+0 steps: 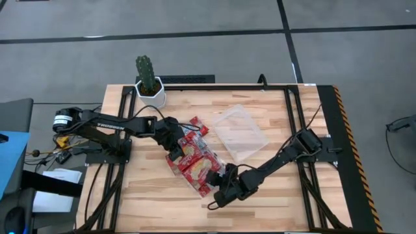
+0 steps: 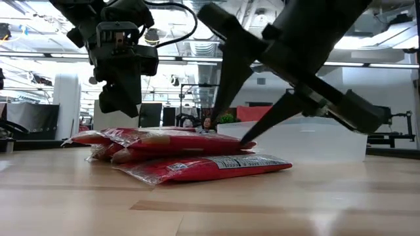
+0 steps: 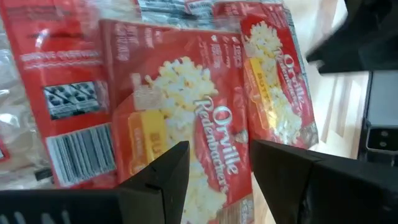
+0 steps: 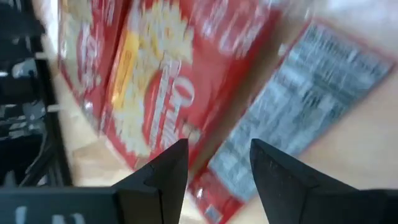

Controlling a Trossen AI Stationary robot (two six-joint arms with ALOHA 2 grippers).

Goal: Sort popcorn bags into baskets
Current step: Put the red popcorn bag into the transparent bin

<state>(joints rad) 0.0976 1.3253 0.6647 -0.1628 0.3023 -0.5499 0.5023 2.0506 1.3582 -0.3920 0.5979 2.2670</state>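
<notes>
The red foil popcorn bags lie heaped mid-surface on the pale wooden table, well clear of every edge. The left gripper and right gripper flank them, fingers apart. The clear plastic tray sits nearer the far edge.

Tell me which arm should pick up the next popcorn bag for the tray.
Probably right. Its open pincer reaches the near edge of the popcorn bags, fingers down at the pile, and it is mounted on the tray side. The left pincer hangs open above the pile's far edge.

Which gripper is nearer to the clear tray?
Right. The right gripper is at the popcorn pile's edge below the clear tray; the left gripper is across the pile.
</notes>
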